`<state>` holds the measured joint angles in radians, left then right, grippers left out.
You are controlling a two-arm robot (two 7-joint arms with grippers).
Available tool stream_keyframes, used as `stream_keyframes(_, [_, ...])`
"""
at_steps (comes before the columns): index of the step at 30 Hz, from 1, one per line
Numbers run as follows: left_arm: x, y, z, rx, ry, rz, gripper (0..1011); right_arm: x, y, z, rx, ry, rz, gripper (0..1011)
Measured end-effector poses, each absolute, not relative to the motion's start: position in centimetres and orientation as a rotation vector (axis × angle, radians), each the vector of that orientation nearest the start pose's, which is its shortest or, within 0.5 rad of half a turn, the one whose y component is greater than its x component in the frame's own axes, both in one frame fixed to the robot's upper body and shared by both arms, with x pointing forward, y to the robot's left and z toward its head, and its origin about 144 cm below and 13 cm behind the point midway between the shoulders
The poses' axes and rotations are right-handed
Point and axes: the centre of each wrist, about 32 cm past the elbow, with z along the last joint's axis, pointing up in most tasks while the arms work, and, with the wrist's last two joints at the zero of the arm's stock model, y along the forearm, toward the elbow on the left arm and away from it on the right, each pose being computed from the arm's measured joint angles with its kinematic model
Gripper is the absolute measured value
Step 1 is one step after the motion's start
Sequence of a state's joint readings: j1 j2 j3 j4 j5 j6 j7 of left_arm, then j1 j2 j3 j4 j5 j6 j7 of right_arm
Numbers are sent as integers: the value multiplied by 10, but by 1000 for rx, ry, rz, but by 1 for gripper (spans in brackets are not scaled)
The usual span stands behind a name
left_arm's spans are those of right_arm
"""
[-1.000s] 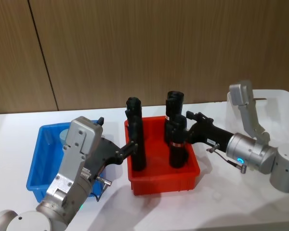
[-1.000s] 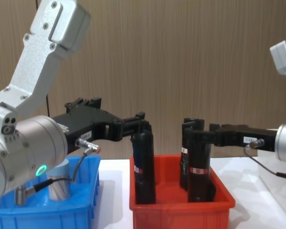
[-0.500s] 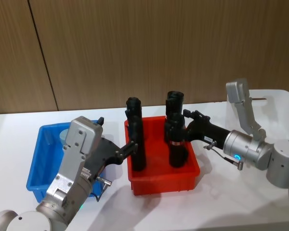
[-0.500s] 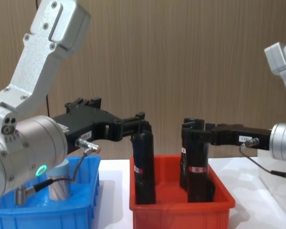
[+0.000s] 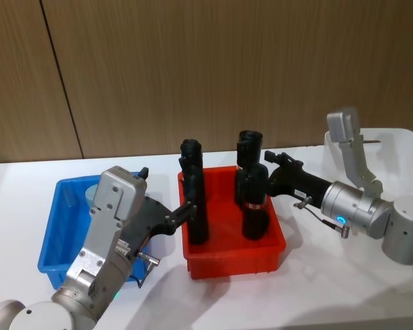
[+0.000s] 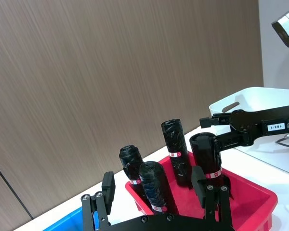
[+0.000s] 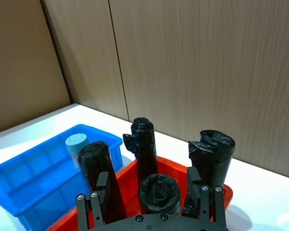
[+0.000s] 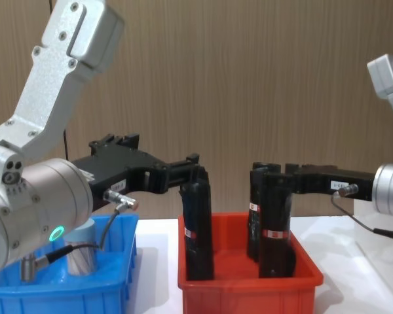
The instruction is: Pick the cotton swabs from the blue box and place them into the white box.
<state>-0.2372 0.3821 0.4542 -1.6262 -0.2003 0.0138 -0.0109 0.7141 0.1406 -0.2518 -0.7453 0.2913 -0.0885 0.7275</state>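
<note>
Cotton swabs (image 8: 82, 254): one jar standing in the blue box (image 5: 57, 234), far left. Left gripper (image 5: 186, 209), spread wide, beside black cylinders (image 5: 195, 206) in the red bin (image 5: 235, 256). Right gripper (image 5: 267, 170), likewise parted, at the nearer right cylinder. White box (image 5: 398, 148), far right.

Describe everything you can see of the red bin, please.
The red bin is a glossy plastic, open-topped rectangular tray with a thick rim, standing on the white table between the blue box and the white box. Four black cylinders stand upright in it. Both grippers reach over it.
</note>
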Motion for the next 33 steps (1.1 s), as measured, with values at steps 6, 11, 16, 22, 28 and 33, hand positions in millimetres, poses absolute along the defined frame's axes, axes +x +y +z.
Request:
stream_keyframes(6, [492, 198, 1204, 61, -268, 1124, 1004, 642, -249, 1179, -4, 52, -788, 1002])
stream_keyframes(11, [492, 198, 1204, 61, -268, 1124, 1004, 643, -250, 1178, -8, 53, -792, 1002])
stream_keyframes(16, [492, 198, 1204, 61, -268, 1124, 1004, 645, -250, 1176, -17, 54, -795, 1002])
stream_keyframes(22, [492, 198, 1204, 61, -268, 1124, 1004, 647, -250, 1173, -30, 58, -794, 1002])
stream_keyframes(28, [492, 198, 1204, 61, -268, 1124, 1004, 650, -249, 1171, -41, 60, -787, 1002])
stream_keyframes(33, [492, 198, 1204, 61, -268, 1124, 1004, 652, -248, 1169, -49, 62, -783, 1002])
